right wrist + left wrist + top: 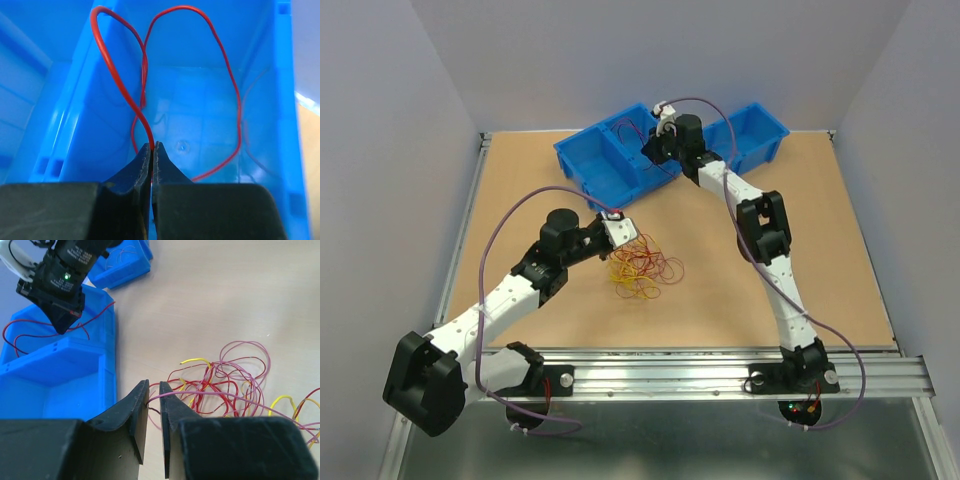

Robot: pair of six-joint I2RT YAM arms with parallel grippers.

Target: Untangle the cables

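Right gripper [152, 145] clamps a red wire [144, 70] over the far bin [200, 120], we judge to sort it | left gripper [153, 384], jaws slightly apart, at the tangle [220, 385]'s far-left edge for our next pull

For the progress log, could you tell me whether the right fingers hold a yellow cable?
No, the right fingers pinch a red cable over the blue bin.

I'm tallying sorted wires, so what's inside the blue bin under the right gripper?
A single red cable loops inside the blue bin, pinched in the shut right gripper. Nothing else shows on the visible floor. The floor directly beneath the gripper is hidden.
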